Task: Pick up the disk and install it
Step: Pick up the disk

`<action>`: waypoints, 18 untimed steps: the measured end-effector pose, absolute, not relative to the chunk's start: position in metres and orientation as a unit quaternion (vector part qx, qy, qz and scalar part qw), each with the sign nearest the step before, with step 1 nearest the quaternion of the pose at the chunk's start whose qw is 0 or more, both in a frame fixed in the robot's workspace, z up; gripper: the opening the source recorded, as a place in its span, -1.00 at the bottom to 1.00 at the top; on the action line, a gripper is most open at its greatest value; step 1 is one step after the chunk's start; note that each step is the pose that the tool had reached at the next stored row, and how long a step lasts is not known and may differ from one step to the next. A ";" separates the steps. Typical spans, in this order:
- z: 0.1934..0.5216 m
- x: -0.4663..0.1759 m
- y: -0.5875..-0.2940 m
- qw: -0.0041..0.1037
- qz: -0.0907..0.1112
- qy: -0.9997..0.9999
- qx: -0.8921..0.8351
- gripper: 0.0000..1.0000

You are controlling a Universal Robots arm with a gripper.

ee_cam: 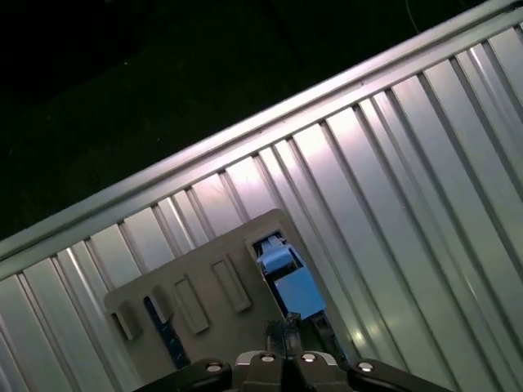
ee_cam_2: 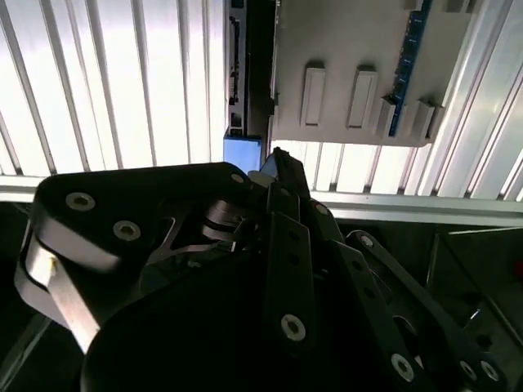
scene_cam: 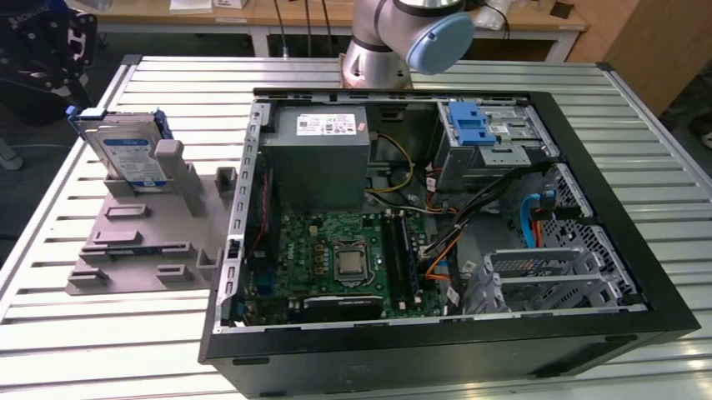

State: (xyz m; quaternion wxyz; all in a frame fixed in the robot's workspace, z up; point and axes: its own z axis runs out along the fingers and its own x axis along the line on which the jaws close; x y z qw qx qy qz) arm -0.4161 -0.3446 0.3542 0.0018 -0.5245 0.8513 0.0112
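The gripper [ee_cam: 288, 333] is hanging well above the grey holder [ee_cam: 188, 302] and looking down on it in both wrist views. It is closed, and it is carrying nothing. Just past its tip in the first wrist view, the disk [ee_cam: 288, 282] is showing edge-on with its blue frame uppermost. In the exterior view the disk [scene_cam: 125, 152] is standing upright in the holder [scene_cam: 133, 242], on the exterior view's left part of the slatted counter [scene_cam: 112, 342]. By my judgement the work is sitting at the pick-up step, with nothing touching the disk yet. Taking it is calling for the gripper to be lined up square over the thin upper edge, then for a straight lift so the frame is not catching in its slot. Farther off, the open computer case [scene_cam: 445, 354] is lying beside the holder. At its far end the empty metal drive cage [scene_cam: 506, 146] is probably where the disk is going
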 end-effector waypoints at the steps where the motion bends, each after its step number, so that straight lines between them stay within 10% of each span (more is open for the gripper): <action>1: 0.354 -0.416 -0.345 0.002 0.011 0.847 -0.532 -0.79; 18: 0.353 -0.416 -0.345 0.000 0.011 0.770 -0.638 -0.79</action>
